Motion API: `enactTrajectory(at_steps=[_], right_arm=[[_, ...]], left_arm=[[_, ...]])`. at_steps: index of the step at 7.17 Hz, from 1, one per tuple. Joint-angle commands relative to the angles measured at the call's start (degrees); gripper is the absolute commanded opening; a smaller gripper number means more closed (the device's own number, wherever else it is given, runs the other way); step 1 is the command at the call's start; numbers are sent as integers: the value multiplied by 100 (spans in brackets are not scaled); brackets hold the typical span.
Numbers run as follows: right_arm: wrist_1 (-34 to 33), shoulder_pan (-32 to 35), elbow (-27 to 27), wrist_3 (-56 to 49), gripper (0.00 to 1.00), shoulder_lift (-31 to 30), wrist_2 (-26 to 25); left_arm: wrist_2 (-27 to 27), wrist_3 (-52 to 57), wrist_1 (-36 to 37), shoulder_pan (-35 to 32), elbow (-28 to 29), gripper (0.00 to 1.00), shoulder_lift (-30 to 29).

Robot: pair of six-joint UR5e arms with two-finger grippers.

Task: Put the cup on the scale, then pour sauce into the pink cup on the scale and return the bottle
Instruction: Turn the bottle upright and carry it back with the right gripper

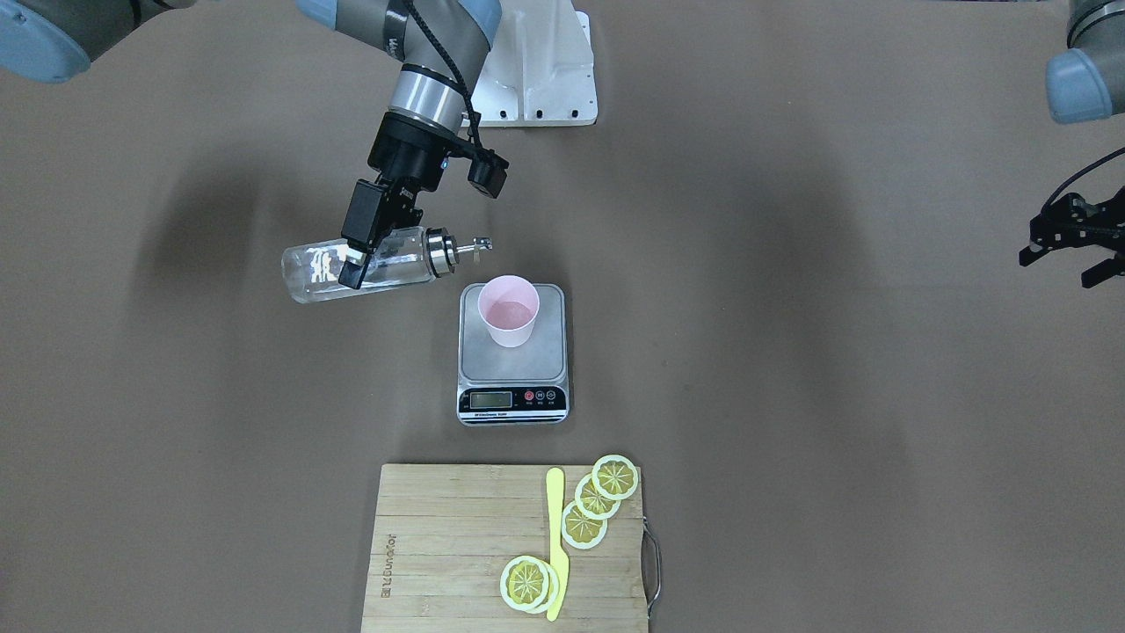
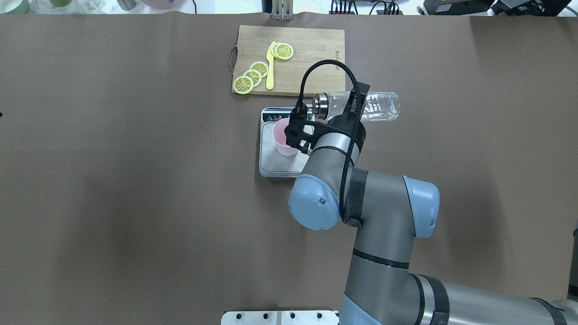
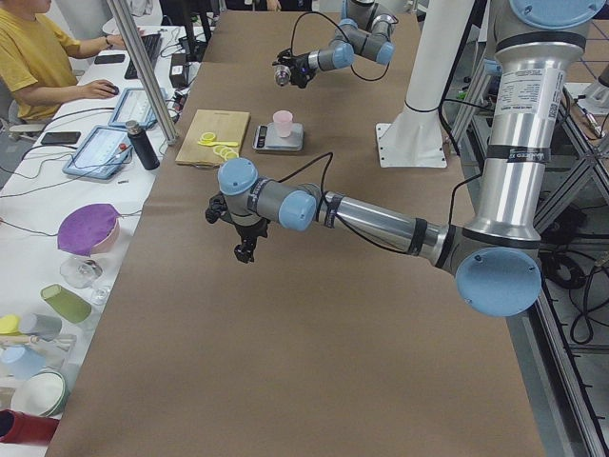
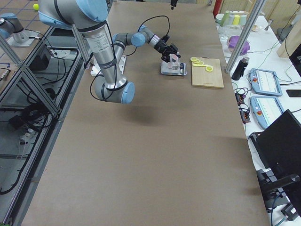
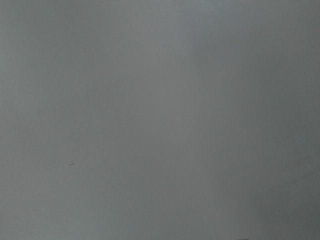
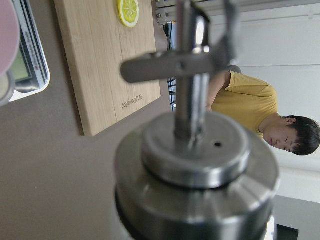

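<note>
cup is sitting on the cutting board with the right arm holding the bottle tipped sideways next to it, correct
Not quite. The front-facing view shows the cup standing on the scale, not on the cutting board. The rest holds: the right arm's fingers grip the bottle, tipped sideways next to the cup.

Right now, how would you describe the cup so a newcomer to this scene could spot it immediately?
Find the bamboo cutting board on the operators' side; just beyond it, towards the robot, sits the silver-topped scale. The cup stands upright on its platform: small, pale pink, tapered, the only thing on the scale.
</note>
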Motion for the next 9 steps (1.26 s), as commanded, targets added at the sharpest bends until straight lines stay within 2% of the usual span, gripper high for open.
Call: enactTrajectory(at_steps=[1,3,5,6,7,9], right_arm=[[1185,11,22,70,15,-215,430],[1917,309,205,532,15,-303,1123],[2025,669,670,1024,15,-592,1747],[2757,697,733,1324,14,-899,2030],[3521,758,734,1736,14,-1267,2276],[4640,924,734,2292,14,-1961,2785]], left_arm=[[1,0,-9,-9,0,84,-19],[10,0,-9,-9,26,84,-54],[71,9,-17,-9,70,84,-72],[71,9,-122,-9,183,84,-89],[80,9,-532,-17,463,84,-142],[71,244,-1700,-114,1297,83,-142]])
